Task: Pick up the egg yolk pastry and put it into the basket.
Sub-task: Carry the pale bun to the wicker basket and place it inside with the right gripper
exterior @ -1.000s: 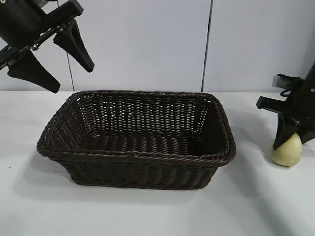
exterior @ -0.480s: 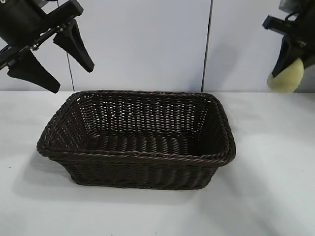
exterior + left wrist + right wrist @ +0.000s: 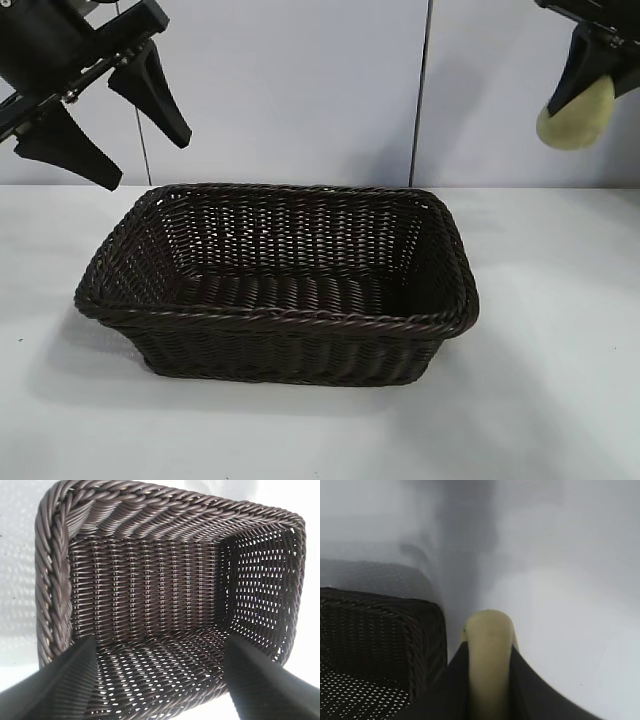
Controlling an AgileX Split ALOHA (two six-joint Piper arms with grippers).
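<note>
One basket (image 3: pixel 277 285); one egg yolk pastry (image 3: pixel 576 118); two arms.

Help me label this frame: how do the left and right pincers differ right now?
The left pincer is open and empty, while the right pincer is shut on the egg yolk pastry. The left pincer hangs above the basket's left end; the right pincer is beyond the basket's right end, not yet over it. Both are black and raised well above the table.

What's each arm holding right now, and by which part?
The right gripper holds the egg yolk pastry high beyond the basket, its fingers clamping the rounded sides. The left gripper hangs open, holding nothing.
</note>
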